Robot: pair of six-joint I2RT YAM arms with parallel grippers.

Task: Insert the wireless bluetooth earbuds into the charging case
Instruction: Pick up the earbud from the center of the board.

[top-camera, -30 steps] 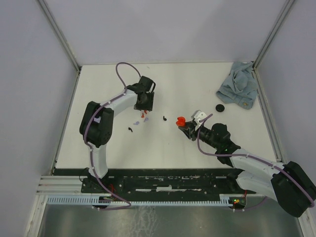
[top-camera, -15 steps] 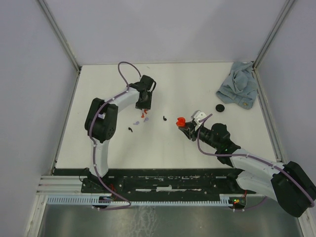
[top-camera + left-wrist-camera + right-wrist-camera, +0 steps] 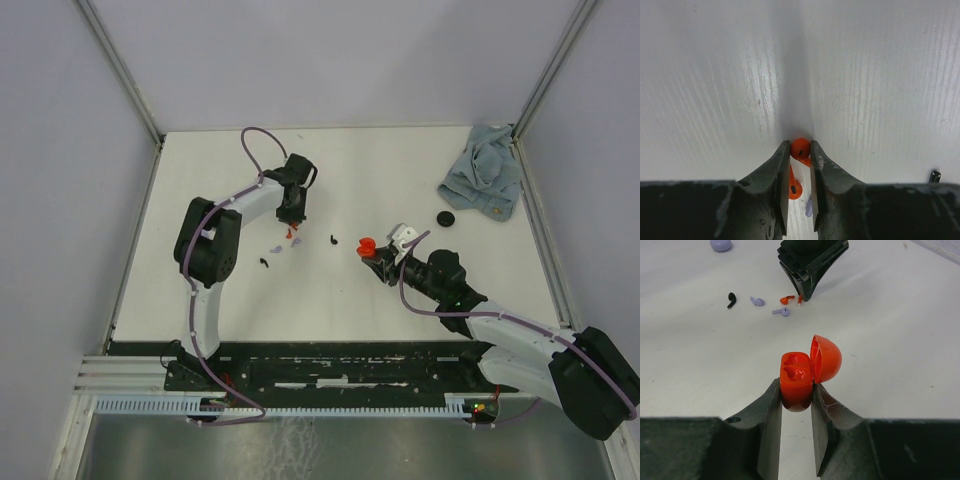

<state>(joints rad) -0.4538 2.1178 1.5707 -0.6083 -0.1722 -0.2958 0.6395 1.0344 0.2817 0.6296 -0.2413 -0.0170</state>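
Observation:
My left gripper (image 3: 800, 148) points down at the table and is shut on a red earbud (image 3: 801, 150) at its fingertips. A second red earbud (image 3: 794, 187) and a lilac earbud (image 3: 809, 205) lie on the table under the jaws. In the top view the left gripper (image 3: 291, 224) is left of centre. My right gripper (image 3: 796, 388) is shut on the red charging case (image 3: 796, 380), whose lid (image 3: 826, 358) stands open, showing two empty wells. From above, the case (image 3: 366, 244) is right of centre, apart from the earbuds.
Lilac earbuds (image 3: 757, 301) and a black earbud (image 3: 731, 300) lie beside the left gripper; another black earbud (image 3: 332, 239) lies between the arms. A lilac round case (image 3: 720, 244), a black disc (image 3: 446, 219) and a crumpled blue cloth (image 3: 485, 170) sit farther off.
The left gripper's jaws have closed onto the red earbud on the table. The right arm and the red case have stayed still.

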